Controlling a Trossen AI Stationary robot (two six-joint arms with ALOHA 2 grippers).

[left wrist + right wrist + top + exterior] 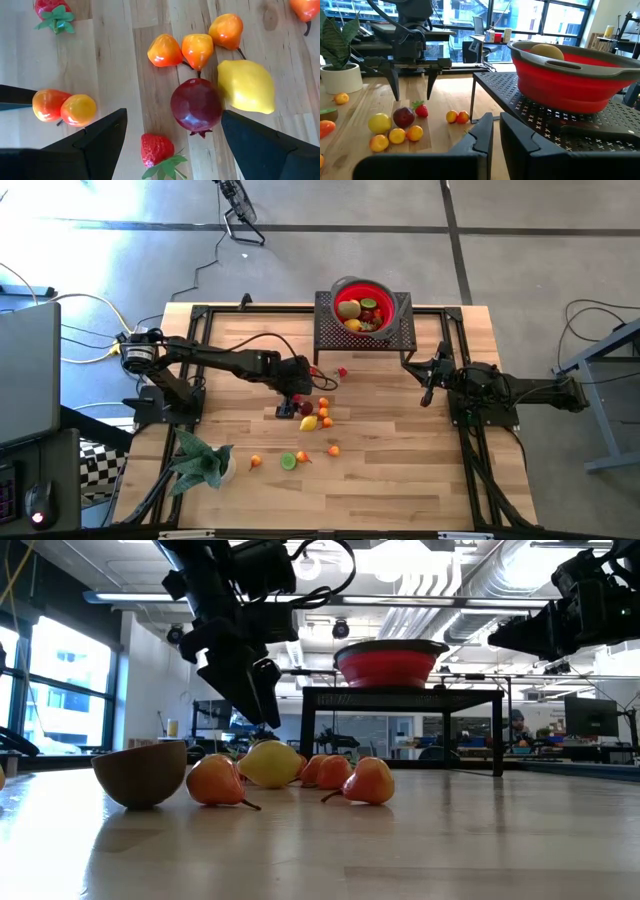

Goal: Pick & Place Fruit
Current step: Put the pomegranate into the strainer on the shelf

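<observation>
We see the wooden desk (400, 470) with a black mesh stand (365, 335) at its 12 o'clock edge carrying the red bowl (385, 292), already loaded with fruit, and a potted plant (200, 465) at 7 o'clock. Left gripper (293, 406) hangs near desk centre with fingers (95, 140) spread wide and empty, straddling a dark-red plum (196, 104) and a strawberry (156, 149), lemon (246, 86) touching the plum at its 6 o'clock. Right gripper (428, 392) waits at the desk's 3 o'clock side, fingers nearly closed on nothing; small orange-red pears and a halved kiwi are scattered from centre toward 6 o'clock.
</observation>
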